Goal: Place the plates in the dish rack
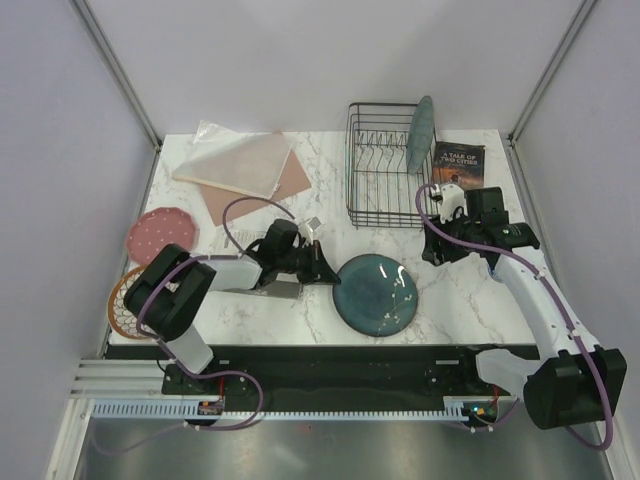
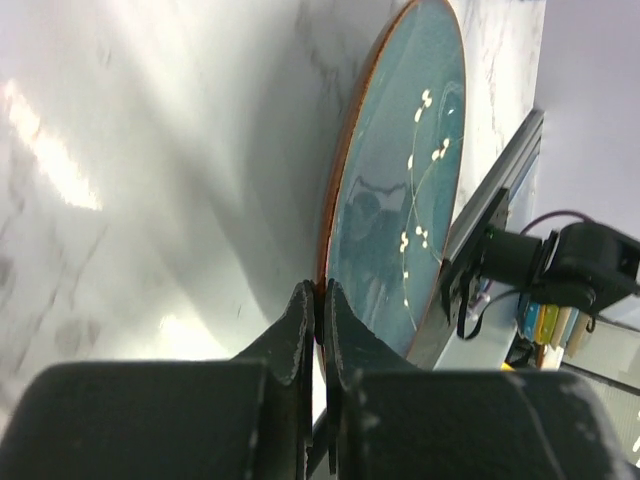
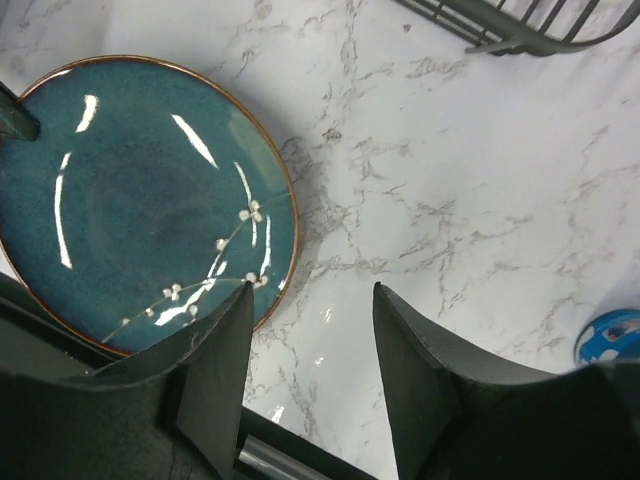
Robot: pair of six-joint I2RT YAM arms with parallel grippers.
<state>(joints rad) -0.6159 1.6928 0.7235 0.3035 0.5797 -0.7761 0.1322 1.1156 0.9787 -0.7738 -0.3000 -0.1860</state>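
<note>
**Far left:** reddish-pink speckled round plate. Nearer, a whitish round plate with reddish pattern lies partly under the left arm.

**Centre:** the left gripper is pinched on the left rim of the dark glossy blue round plate, which is tilted and lifted off the marble-patterned table. The black wire dish rack stands straight beyond, holding one teal-green round plate upright at its right end.

**Right:** the right gripper hovers with jaws apart, empty.
</note>
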